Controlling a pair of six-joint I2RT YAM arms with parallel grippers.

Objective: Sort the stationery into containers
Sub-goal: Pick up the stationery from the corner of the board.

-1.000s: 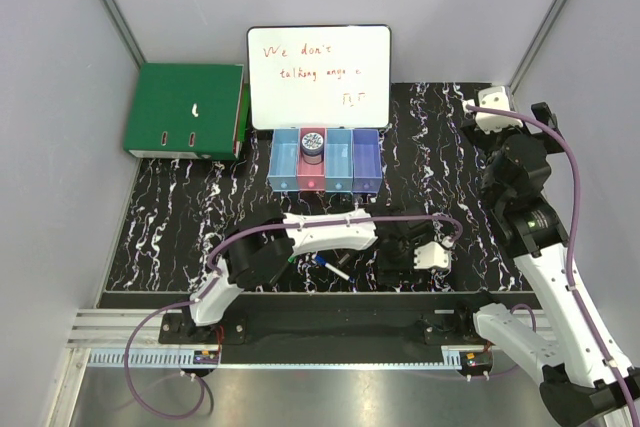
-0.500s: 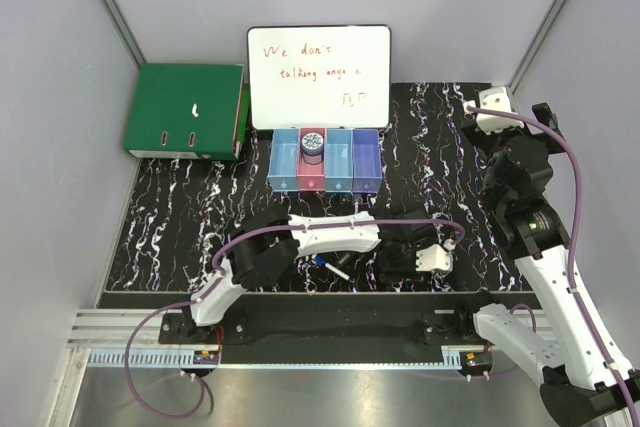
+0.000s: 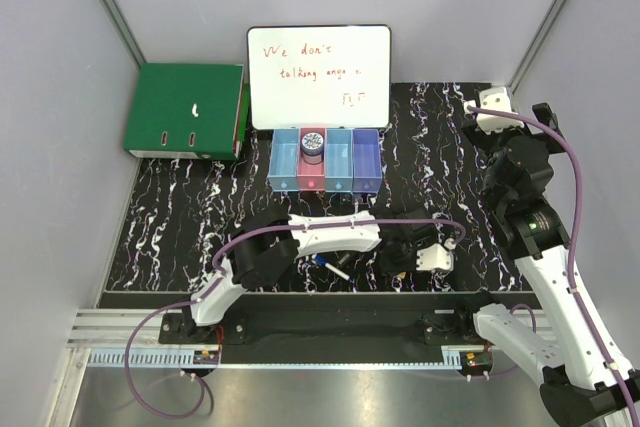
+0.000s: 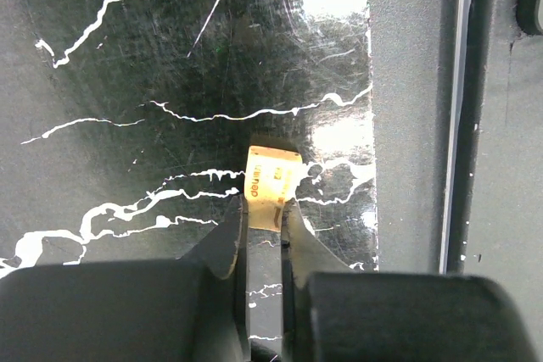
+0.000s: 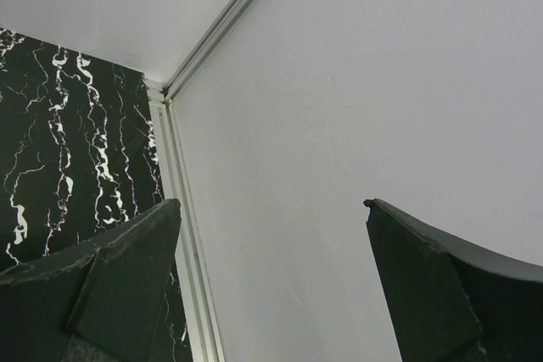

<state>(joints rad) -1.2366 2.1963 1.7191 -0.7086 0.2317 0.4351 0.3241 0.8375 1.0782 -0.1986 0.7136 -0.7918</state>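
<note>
- From above, the left arm (image 3: 320, 232) reaches across the near part of the tabletop (image 3: 200, 207), and the left fingers (image 3: 398, 257) are down at the surface close to the front edge.
- A pen (image 3: 331, 266) with blue and white parts lies loose on the tabletop, just beside that arm.
- The row of four bins (image 3: 325, 169) stands well apart from it, in front of the whiteboard (image 3: 318, 72). A stubby cylinder (image 3: 313, 141) sits upright in the pink-red bin, and the green binder (image 3: 185, 110) lies off to the left.
- The right arm (image 3: 530, 217) is drawn back at the far right corner, away from everything.
- In the left wrist view, the left fingers (image 4: 242, 239) are pressed together on a tiny yellow piece (image 4: 270, 182). Its end sticks out past the tips, and it appears to be resting on the tabletop.
- In the right wrist view, the right fingers (image 5: 119, 281) stand wide apart with nothing between them, facing the bare wall (image 5: 356, 82).
- The step in hand looks like the pickup of the yellow piece, with the grip made but no lift visible.
- The next move likely calls for opening the left fingers again right where they are. The piece is small and thinly pinched, so it could slip.
</note>
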